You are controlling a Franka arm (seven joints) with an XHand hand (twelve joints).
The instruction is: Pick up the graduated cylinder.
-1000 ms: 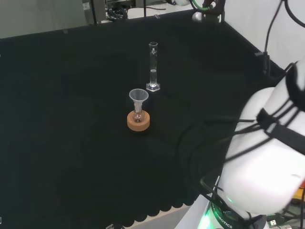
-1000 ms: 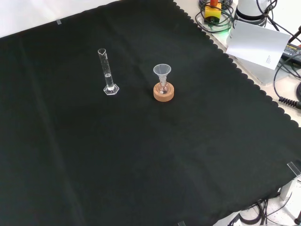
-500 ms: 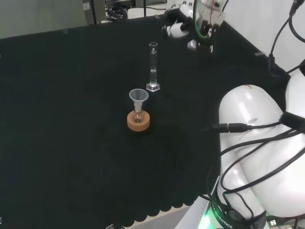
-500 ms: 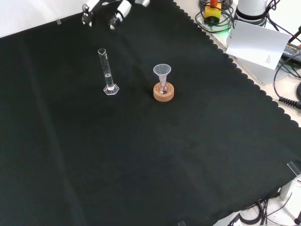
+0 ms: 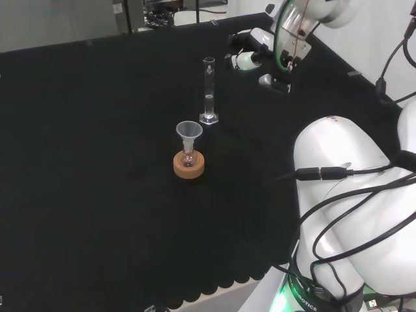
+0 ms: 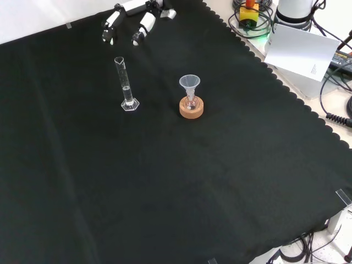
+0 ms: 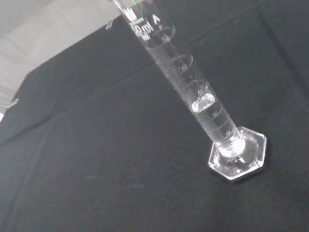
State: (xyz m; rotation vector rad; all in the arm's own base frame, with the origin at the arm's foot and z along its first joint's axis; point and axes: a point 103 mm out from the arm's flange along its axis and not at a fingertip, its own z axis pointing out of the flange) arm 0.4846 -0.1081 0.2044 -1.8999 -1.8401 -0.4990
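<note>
The robot arm [image 5: 338,162] is made of big, smooth, white round parts, with black cables [image 5: 344,214] looping over them and a green light glowing low down at its base [image 5: 286,300]. The hand [image 5: 257,49] is white with black bits between the pieces. Its fingers [image 6: 144,25] are white with dark tips, and a green cable [image 5: 276,32] runs along near the wrist.

Bench draped in black cloth [image 6: 165,181] with scalloped edge. White sheet of paper [image 6: 301,52] and coiled cables [image 6: 336,77] beside it in the front view. Pale wall [image 5: 58,23] beyond.
</note>
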